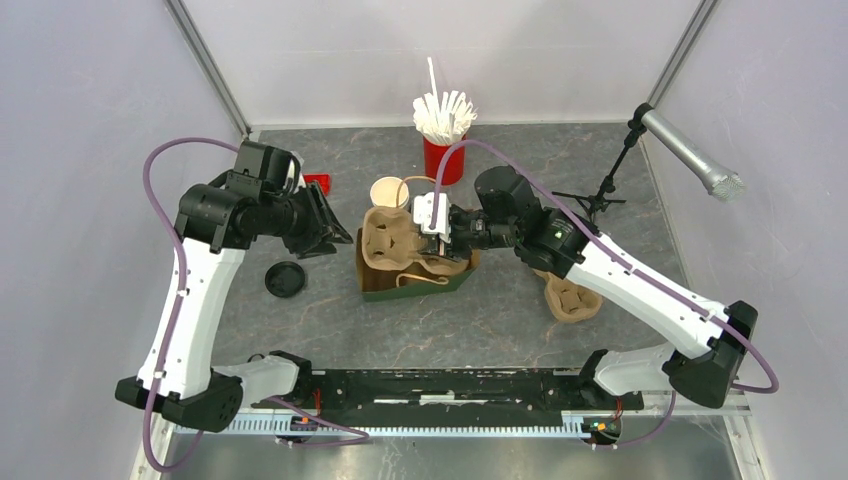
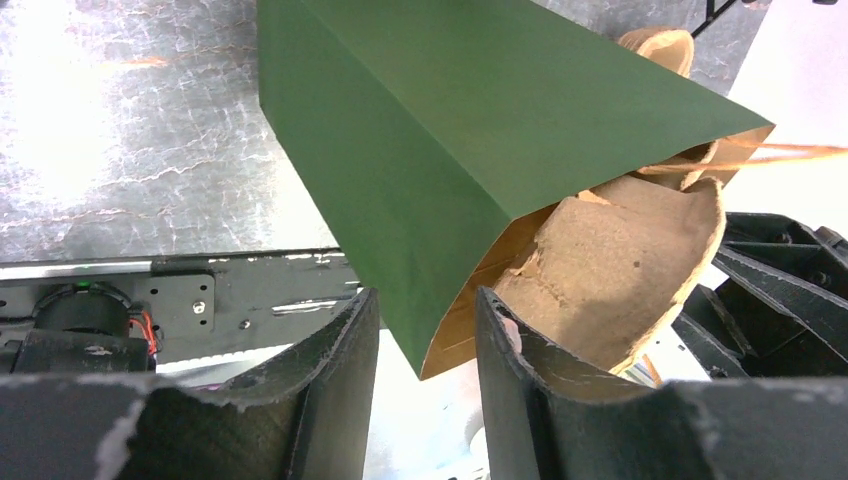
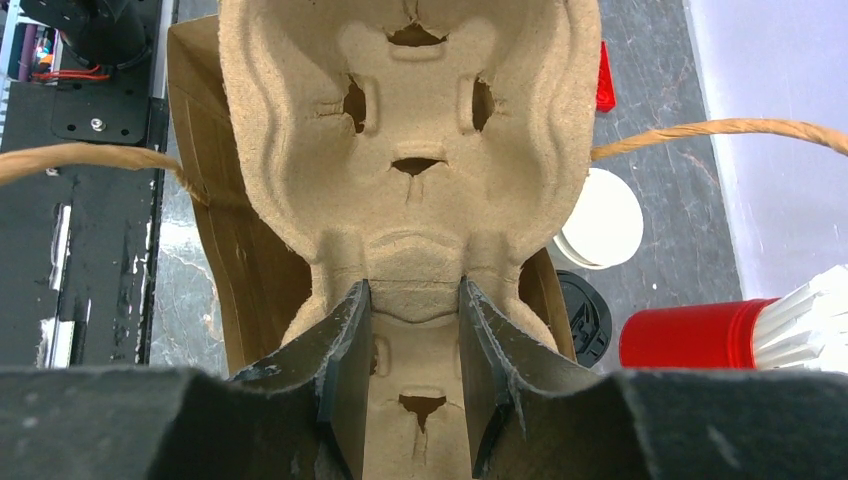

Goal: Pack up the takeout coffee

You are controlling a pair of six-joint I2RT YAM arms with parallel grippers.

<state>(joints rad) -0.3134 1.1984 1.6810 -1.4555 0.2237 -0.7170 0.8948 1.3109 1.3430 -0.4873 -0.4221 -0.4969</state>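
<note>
A green paper bag (image 1: 415, 288) stands upright with its mouth open, and a tan pulp cup carrier (image 1: 385, 240) is partway in it. My right gripper (image 1: 432, 232) is shut on the carrier's middle ridge (image 3: 410, 130). My left gripper (image 1: 340, 238) is open at the bag's left. In the left wrist view the bag's corner (image 2: 450, 110) sits loose between its fingers (image 2: 350, 340). A round black lid (image 3: 585, 320) shows behind the bag wall. I cannot tell whether a cup is under it. In the top view that spot is hidden by my right gripper.
A lidless white cup (image 1: 390, 192) stands behind the bag. A loose black lid (image 1: 285, 279) lies front left. A red cup of white stirrers (image 1: 445, 160) stands at the back. A second carrier (image 1: 572, 297) lies under my right arm. A microphone stand (image 1: 610, 190) is back right.
</note>
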